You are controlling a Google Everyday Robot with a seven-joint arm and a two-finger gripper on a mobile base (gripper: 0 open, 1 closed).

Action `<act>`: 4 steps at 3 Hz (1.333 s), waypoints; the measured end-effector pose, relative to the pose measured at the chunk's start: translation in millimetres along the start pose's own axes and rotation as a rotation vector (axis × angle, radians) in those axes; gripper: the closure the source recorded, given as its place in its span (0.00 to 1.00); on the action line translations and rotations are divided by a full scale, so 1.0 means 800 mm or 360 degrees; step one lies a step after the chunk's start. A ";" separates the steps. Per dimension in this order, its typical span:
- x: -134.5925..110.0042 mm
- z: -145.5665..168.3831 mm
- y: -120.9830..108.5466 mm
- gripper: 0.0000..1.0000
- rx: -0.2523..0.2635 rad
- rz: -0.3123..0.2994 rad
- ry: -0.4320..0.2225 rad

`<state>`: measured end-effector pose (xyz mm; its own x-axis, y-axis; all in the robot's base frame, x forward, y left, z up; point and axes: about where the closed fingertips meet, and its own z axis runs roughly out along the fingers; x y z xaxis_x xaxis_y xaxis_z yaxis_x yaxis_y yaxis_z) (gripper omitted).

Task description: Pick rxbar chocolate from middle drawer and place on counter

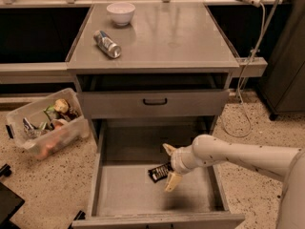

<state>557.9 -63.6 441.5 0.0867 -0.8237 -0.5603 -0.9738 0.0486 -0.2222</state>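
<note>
The rxbar chocolate (157, 172), a flat black-wrapped bar with white lettering, lies on the grey floor of the open middle drawer (128, 190). My gripper (170, 167) reaches in from the right on a white arm. Its two yellowish fingers (172, 181) are spread apart, one above and one below the bar's right end, around it without closing on it. The counter (176, 37) is the grey cabinet top above.
A white bowl (120, 12) and a silver can (106, 44) lying on its side are on the counter. A closed drawer with a handle (155, 101) sits above the open one. A clear bin of items (45, 125) stands on the floor at left. A cable (248, 80) hangs at right.
</note>
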 end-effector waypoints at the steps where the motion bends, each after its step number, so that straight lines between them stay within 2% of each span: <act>1: 0.008 0.020 -0.001 0.00 -0.0039 0.0033 -0.0021; 3: 0.044 0.088 -0.017 0.00 -0.0178 0.0094 -0.0079; 4: 0.046 0.089 -0.023 0.00 -0.0169 0.0098 -0.0083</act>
<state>593.7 -54.3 368.2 0.0339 -0.7904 -0.6116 -0.9942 0.0361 -0.1017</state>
